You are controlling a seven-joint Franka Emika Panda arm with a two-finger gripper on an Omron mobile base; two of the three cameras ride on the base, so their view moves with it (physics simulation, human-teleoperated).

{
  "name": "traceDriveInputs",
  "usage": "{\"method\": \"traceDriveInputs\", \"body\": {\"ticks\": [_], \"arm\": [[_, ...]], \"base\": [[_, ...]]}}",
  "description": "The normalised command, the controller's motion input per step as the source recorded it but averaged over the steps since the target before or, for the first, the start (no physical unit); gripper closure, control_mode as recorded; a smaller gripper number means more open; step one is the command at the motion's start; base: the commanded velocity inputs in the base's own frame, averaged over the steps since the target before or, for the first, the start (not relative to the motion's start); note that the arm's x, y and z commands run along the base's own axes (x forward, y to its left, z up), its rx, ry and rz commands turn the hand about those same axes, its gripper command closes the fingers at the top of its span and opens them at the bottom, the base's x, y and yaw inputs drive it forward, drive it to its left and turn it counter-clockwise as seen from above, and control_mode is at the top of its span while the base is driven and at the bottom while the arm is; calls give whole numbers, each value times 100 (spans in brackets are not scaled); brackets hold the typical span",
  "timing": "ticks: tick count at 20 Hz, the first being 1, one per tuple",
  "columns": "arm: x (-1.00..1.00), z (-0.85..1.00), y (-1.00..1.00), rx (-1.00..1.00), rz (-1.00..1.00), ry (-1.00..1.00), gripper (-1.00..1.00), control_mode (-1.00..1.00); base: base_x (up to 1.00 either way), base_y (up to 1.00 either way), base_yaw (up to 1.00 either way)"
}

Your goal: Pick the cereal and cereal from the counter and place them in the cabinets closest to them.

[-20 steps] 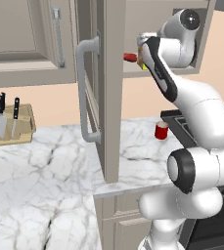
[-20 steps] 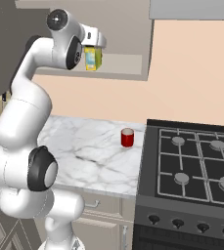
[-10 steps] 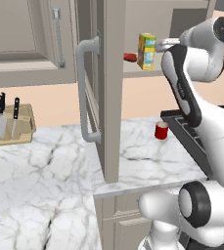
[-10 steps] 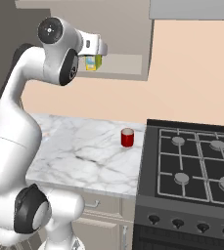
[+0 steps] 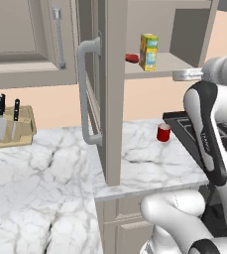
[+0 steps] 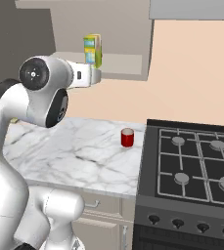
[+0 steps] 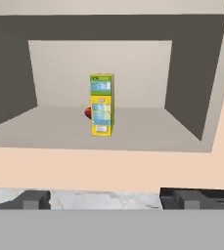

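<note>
Backing away from the cabinet [image 5: 184,30] now, our gripper [image 7: 105,199] has let go, jaws spread wide and empty, with the yellow cereal [image 7: 102,104] upright on the shelf straight ahead, so we reckon one box is delivered.

a kitchen: marble counter [image 5: 45,168], wall cabinets [image 5: 30,44], gas hob [image 6: 191,161], knife block [image 5: 8,126]

The cereal [image 5: 148,51] stands upright on the shelf of the open cabinet [image 5: 184,34], apart from the walls; a small item [image 5: 132,58] lies on the shelf just behind it; below, a cup [image 5: 163,133] sits on the counter [image 5: 149,163], beside the hob [image 6: 191,166]; a knife block [image 5: 8,126] stands far left.
</note>
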Motion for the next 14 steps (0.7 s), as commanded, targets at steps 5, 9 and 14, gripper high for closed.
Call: {"method": "traceDriveInputs", "body": {"ticks": [5, 9, 14], "arm": [[-83, -90, -9, -16, 2, 1, -100, -100], [-44, -100, -9, -22, 0, 15, -100, -100], [-14, -64, -32, -10, -1, 27, -100, -100]], "base": [[0, 0, 0], [0, 0, 0], [0, 0, 0]]}}
